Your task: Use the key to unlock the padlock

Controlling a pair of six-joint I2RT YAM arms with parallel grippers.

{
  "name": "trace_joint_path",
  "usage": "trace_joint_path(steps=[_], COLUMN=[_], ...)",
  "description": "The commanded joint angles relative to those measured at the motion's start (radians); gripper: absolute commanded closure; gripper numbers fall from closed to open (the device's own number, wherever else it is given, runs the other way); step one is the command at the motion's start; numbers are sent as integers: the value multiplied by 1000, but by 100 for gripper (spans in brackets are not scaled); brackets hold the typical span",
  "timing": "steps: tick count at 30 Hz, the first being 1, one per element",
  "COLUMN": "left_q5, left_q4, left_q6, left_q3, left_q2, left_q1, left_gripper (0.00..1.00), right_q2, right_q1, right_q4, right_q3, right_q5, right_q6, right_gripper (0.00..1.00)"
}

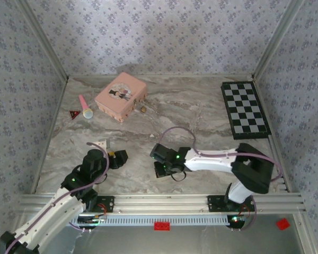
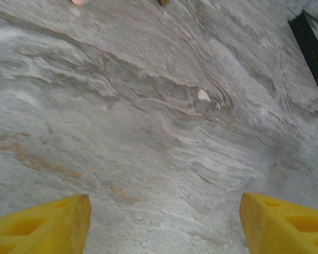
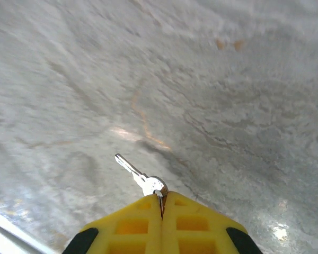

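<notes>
"Since the right claw (image 3: 161, 198) is pressed fully together, what does it pinch?" Ana asks.

"The key (image 3: 139, 175)," Ben says. "Its silver head is caught between the yellow fingertips (image 3: 186, 211), and the blade points to 10 o'clock in the wrist view, over the marbled bench (image 3: 228, 106)."

"And the padlock?"

"From above, the padlock (image 1: 143, 109) is a tiny brass speck lying on the bench at 4 o'clock of the pink tin (image 1: 121, 96), just beside the tin's near corner. It is too small to tell how its shackle stands. It lies well apart from both claws, at roughly 12 o'clock of the right one and 1 o'clock of the left."

"How does the left claw (image 2: 164, 219) stand?"

"Wide. Its two yellow fingers (image 2: 47, 227) sit far apart at 7 and 5 o'clock of its wrist view, with bare bench between them and nothing gripped. From above it is at 8 o'clock of the bench, and the right claw is near 6 o'clock."

"Anything else lying about?"

"A black-and-white checkerboard (image 1: 245, 109) at 2 o'clock of the bench. A pink stick with a yellow end (image 1: 85, 107) is at 8 o'clock of the tin, with a small red triangle (image 1: 73, 114) just beside it at its 8 o'clock."
</notes>
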Motion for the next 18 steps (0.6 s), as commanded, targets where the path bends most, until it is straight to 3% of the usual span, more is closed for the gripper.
trace_joint_path(steps=[1,11,18], left_q5=[139,378,432], left_q4=[142,419,603], left_q6=[-16,-77,-145], left_q3=[30,108,154], left_q2=[58,204,298], left_q1=[3,2,-35], left_gripper=[26,26,28], right_q2=[-125,-373,-354], right_q1=[-17,-113,-122], right_q4=[154,509,741], right_q3=[-64,-256,-290], right_q5=[33,-18,-51], right_q6=[-42,-80,-42], right_gripper=[100,100,100])
